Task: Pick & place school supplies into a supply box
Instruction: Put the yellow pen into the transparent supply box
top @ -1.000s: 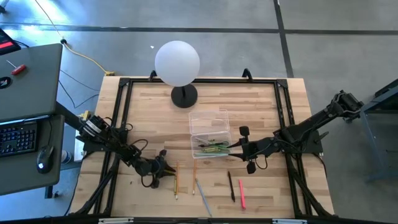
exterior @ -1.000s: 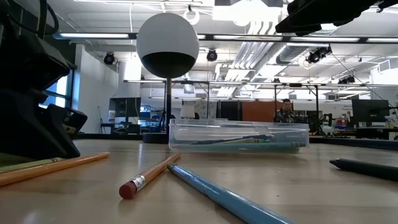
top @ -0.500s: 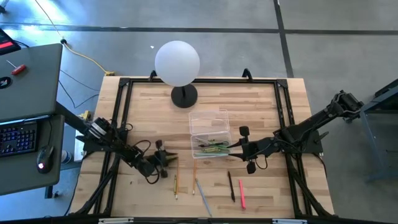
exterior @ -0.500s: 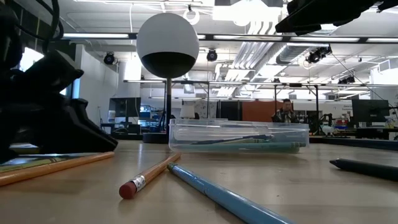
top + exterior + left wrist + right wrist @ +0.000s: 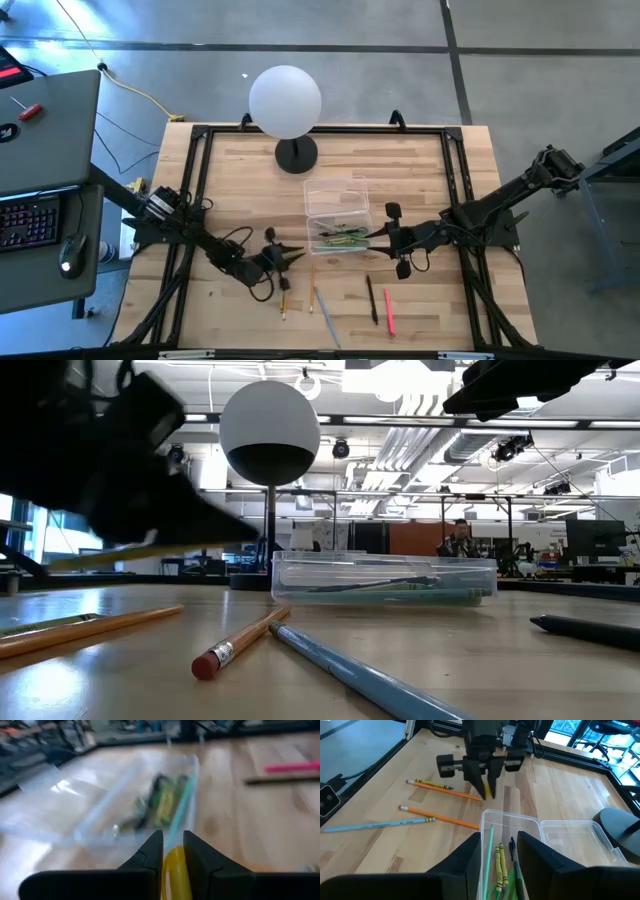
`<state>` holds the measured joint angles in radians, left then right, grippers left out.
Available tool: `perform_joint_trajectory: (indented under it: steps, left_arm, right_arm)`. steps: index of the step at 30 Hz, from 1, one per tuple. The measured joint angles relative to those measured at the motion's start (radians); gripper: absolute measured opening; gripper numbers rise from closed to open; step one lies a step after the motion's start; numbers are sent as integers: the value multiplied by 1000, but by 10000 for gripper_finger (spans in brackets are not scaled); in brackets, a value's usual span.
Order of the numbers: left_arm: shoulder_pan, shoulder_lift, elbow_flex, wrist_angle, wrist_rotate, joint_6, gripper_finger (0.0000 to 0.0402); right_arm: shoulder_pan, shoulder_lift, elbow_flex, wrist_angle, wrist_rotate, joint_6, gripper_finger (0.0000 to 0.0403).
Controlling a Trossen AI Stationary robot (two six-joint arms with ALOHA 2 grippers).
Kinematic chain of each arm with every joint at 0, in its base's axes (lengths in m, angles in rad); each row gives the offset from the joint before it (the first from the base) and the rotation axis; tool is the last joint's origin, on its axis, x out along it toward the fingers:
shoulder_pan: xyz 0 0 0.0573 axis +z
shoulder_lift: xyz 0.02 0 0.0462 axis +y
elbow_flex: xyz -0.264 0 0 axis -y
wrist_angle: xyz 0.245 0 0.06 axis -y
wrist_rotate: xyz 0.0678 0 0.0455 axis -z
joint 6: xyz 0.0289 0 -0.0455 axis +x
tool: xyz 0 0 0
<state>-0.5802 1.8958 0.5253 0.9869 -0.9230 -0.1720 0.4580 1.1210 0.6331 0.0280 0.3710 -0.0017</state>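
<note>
Left wrist view, left end effector (image 5: 173,851) clamped on yellow crayon (image 5: 175,870), right end effector (image 5: 499,851) apart over supply box (image 5: 530,831)

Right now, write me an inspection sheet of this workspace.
Surface: wooden table, black frame round it.
Job's things: clear box open, pens and crayons inside; two pencils, blue pencil, black pen, pink pen loose on the table.
Clutter: white globe lamp.
Grippers: left gripper shut on a yellow crayon, near the box; right gripper open at the box.
Cables: yellow cable on the floor.
Surroundings: desk with keyboard; person far behind.
</note>
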Motion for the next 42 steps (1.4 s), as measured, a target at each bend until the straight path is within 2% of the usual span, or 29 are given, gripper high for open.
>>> perform_joint_trajectory:
  steps: [3,6,10,13,16,18,23,26,34,42]
  left_arm:
    - [44,-22,75,4,-26,77,91]
    - [109,-46,156,1,25,146,97]
    - [223,-61,285,-46,236,176,95]
    - [321,-60,409,-269,414,91,91]
    - [405,-6,554,-564,523,-17,90]
    - [445,46,628,-686,552,-43,92]
    - [502,193,762,-685,678,-43,100]
    - [516,248,802,-706,747,-43,101]
    - [513,267,820,-704,784,-43,103]
    - [514,267,820,-698,784,-43,104]
  right_arm:
    - [0,0,0,0,0,2,106]
    - [0,0,0,0,0,2,106]
    - [0,0,0,0,0,2,106]
    - [0,0,0,-2,0,2,105]
    - [3,0,0,-26,0,2,105]
    - [3,0,0,-54,0,5,104]
    - [4,0,0,-141,0,86,98]
    - [10,0,0,-203,5,130,95]
    - [43,0,-1,-249,64,135,95]
    - [43,0,-1,-277,-25,158,108]
